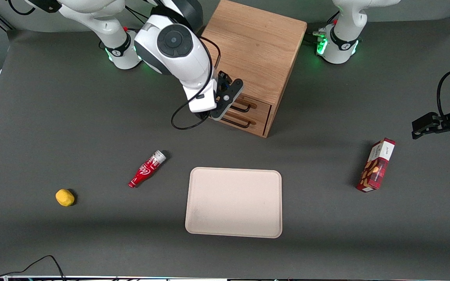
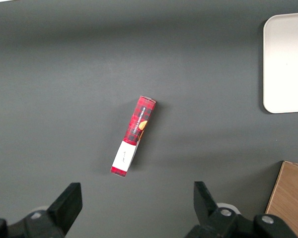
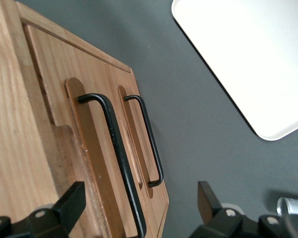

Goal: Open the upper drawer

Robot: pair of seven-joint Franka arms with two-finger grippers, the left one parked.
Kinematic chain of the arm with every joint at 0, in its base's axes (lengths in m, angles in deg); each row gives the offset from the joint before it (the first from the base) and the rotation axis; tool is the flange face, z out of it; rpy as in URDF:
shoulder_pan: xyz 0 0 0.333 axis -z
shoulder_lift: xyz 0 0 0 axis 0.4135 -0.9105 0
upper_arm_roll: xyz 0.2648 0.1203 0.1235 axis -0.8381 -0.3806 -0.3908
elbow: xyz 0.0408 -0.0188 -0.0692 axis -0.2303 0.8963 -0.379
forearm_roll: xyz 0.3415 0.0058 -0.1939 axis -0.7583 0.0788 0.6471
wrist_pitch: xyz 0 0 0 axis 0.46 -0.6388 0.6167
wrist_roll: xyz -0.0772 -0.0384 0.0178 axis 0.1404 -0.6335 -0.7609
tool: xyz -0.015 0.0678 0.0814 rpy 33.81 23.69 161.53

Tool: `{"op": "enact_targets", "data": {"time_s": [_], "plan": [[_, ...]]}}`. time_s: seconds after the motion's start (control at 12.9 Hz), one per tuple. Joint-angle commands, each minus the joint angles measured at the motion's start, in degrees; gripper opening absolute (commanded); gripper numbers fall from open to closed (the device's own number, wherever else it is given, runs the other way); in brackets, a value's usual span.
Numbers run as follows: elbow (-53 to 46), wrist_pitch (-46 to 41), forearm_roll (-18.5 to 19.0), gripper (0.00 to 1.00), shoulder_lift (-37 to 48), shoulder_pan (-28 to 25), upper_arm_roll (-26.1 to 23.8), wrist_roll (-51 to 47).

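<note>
Cabinet (image 1: 254, 54) stood at the table (image 1: 33, 128) edge farthest from the front cam, drawer fronts facing bare mat w/ open room before the tray (image 1: 233, 202). Gripper (image 3: 139, 210) hung right in front of the drawers, fingers (image 3: 69, 203) spread wide, astride the upper drawer's handle (image 3: 118, 153) but not touching it. Upper drawer (image 1: 248, 104) shut, flush; lower drawer (image 1: 244, 120) under it. Bottle (image 1: 147, 168), yellow lump (image 1: 65, 197) and box (image 1: 376, 165) lay well apart, nothing blocking.

Front camera looks down; wrist cameras sit close (all share the tray (image 1: 233, 202)).
</note>
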Motion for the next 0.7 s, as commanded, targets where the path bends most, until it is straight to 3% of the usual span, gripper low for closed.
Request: {"op": "enact_targets", "data": {"time_s": [0.0,0.62], "plan": [[0.2,2.2,1.8,1.00,-1.4,-0.2,-0.5,2.7],[4.1,8.4,3.1,1.00,-2.8,-0.2,1.6,6.6]]}}
